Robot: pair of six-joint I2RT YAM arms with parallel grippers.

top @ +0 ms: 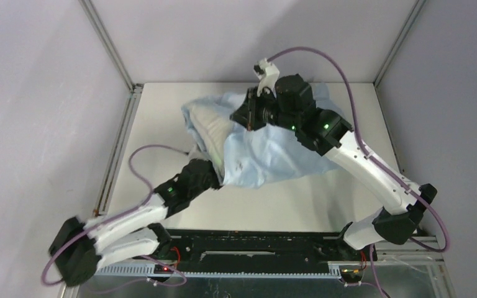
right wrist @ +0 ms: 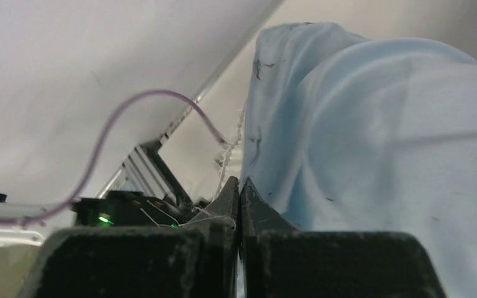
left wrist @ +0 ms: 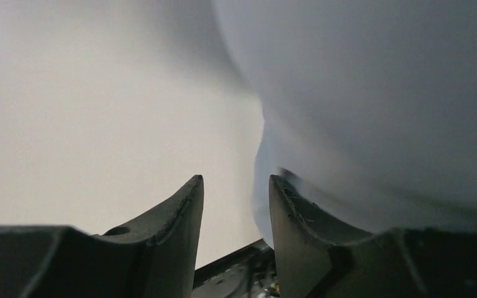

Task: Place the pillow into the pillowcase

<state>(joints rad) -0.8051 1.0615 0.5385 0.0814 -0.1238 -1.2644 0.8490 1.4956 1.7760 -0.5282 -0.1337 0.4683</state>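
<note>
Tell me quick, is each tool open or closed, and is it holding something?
Left tool: open, holding nothing.
Right tool: closed, pinching the edge of the light blue pillowcase.

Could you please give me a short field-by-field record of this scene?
pillow: large plump white fabric cushion, partly inside, showing at the open end
pillowcase: thin light blue fabric sack, held up over the white table
left gripper: open, nothing between its fingers, at the pillowcase's near corner
right gripper: shut on the pillowcase edge
</note>
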